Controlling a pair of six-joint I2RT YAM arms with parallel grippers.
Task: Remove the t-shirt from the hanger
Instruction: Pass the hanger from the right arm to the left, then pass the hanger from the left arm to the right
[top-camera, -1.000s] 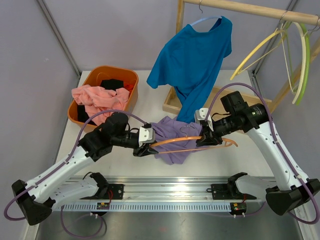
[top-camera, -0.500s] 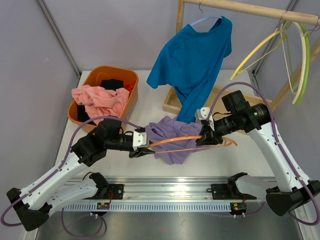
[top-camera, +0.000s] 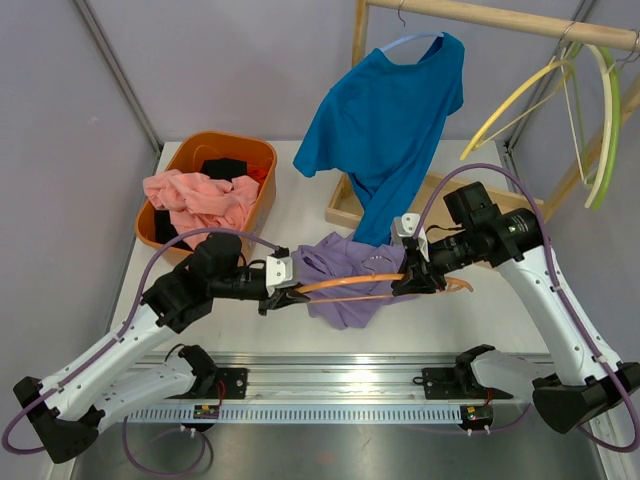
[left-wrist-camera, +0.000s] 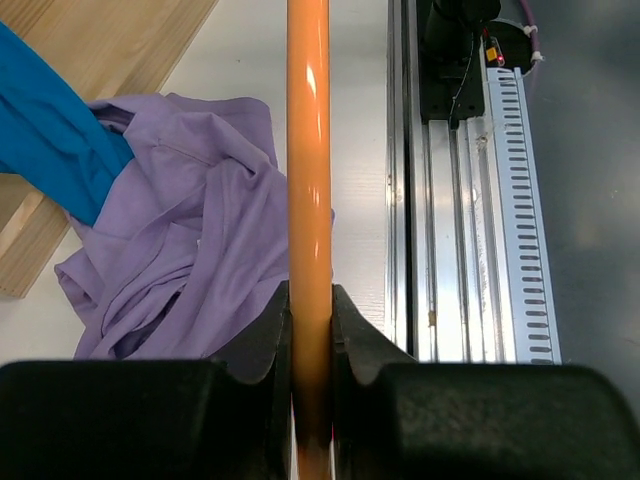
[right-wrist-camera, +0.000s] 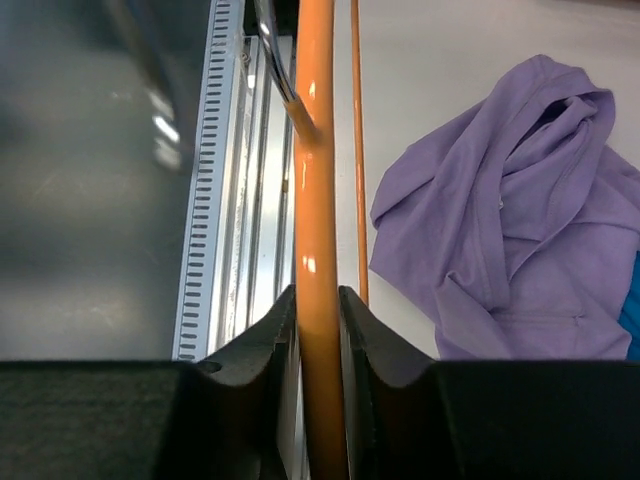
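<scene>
With your left claw (top-camera: 272, 293) pinched on the orange hanger (top-camera: 350, 283) and right claw opening around it, lift it level and slowly, since the purple shirt (top-camera: 340, 262) lies crumpled on the surface (top-camera: 250, 325) beneath and may snag

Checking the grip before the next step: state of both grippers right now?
Left gripper: closed on the orange hanger.
Right gripper: opening around the same hanger's bar.

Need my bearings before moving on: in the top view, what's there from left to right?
Orange basket → left gripper → purple t-shirt → right gripper → yellow and green hangers. The orange hanger spans both grippers, so it is left out.
</scene>
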